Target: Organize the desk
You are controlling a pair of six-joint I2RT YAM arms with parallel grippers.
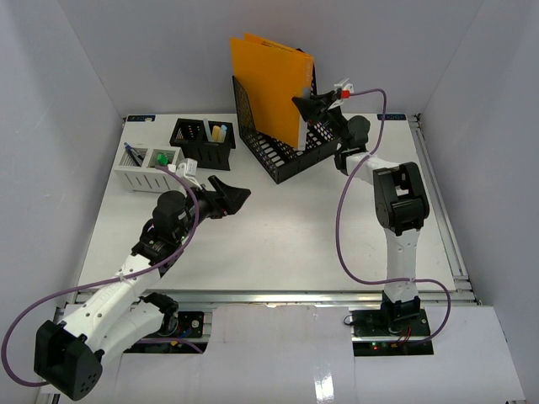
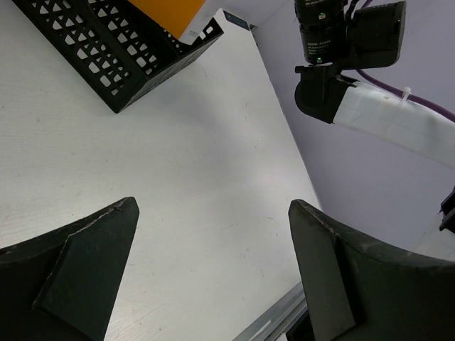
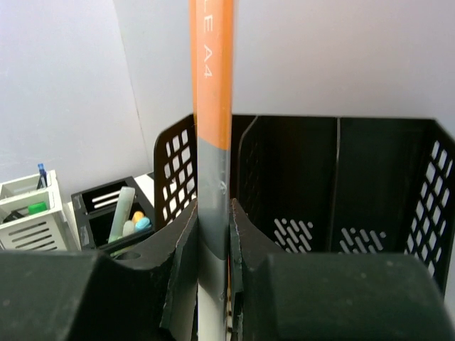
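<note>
The desk (image 1: 278, 236) is a white tabletop with a metal front rail. My right gripper (image 1: 305, 108) is shut on the edge of an orange A4 folder (image 1: 269, 84) and holds it upright in a black mesh file rack (image 1: 282, 156) at the back. In the right wrist view the jaws (image 3: 212, 227) clamp the folder's spine (image 3: 212, 106), with the rack (image 3: 334, 185) behind. My left gripper (image 1: 236, 195) is open and empty, high over the desk's left middle. In the left wrist view its fingers (image 2: 213, 206) frame bare desk (image 2: 178, 156), with the rack (image 2: 106, 50) beyond.
A black pen organizer (image 1: 202, 139) holding markers and a white organizer (image 1: 150, 167) holding pens stand at the back left; both show in the right wrist view (image 3: 114, 213) (image 3: 28, 213). White walls enclose the desk. The right arm (image 2: 348, 50) shows in the left wrist view.
</note>
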